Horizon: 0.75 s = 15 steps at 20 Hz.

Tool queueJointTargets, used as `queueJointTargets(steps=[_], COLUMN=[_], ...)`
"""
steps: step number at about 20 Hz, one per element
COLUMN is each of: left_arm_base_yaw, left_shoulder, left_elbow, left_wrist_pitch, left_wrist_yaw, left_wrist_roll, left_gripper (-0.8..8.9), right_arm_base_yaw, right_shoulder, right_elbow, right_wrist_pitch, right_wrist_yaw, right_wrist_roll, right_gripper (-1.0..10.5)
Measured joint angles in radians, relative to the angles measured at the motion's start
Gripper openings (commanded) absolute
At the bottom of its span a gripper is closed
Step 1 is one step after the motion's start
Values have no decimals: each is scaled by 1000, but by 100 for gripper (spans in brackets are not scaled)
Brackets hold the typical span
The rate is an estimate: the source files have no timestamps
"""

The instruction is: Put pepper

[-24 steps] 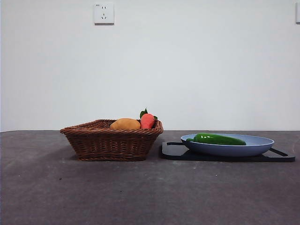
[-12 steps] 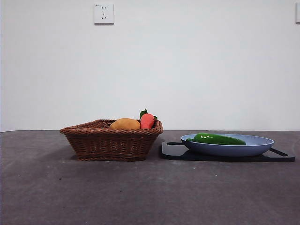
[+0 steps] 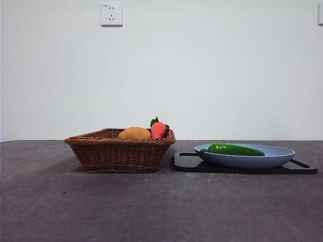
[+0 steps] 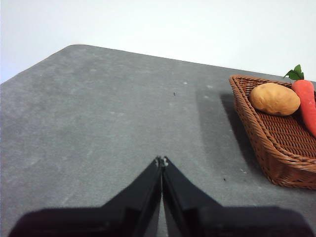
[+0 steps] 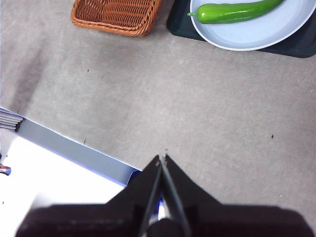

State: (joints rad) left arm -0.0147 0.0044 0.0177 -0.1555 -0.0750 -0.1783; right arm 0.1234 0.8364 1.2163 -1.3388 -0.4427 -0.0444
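the grey tabletop [image 3: 151,206] carries a brown wicker basket [image 3: 120,150] and, just beside it, a black tray [image 3: 187,162] bearing a blue plate [image 3: 252,159]. the pepper [image 3: 236,149] lies lengthwise in the plate. an orange-yellow oval fruit [image 3: 134,133] and a red fruit with green leaves [image 3: 158,129] sit in the basket. the left claw [image 4: 161,161] is clenched over bare tabletop near the basket; the right claw [image 5: 162,159] is clenched, well apart from the plate.

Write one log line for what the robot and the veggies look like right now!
pepper: lying on blue plate | plate: on black tray | basket: holds orange fruit, red fruit | left gripper: shut, empty | right gripper: shut, empty
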Motion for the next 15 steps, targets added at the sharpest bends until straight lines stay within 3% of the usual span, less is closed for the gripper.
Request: queueJointTargets(steps=[7,9,12,15], left_arm_base_yaw=[0,0,0,0], left_shoulder=[0,0,0,0], left_elbow=[0,0,0,0], left_wrist_pitch=[0,0,0,0], left_wrist_yaw=[0,0,0,0], left_wrist_roll=[-6,-6,-6,-6], left_gripper=[8,8,8,8], right_arm_base_yaw=[0,-3,-47,-83], right_shoulder=[0,-1,-95,-273], right_elbow=[0,0,-57,-239], right_wrist_pitch=[0,45,298,615], right_wrist_yaw=[0,1,0,2], right_wrist_roll=[-3,-34,-50,-11], right_gripper=[11,11,11,11])
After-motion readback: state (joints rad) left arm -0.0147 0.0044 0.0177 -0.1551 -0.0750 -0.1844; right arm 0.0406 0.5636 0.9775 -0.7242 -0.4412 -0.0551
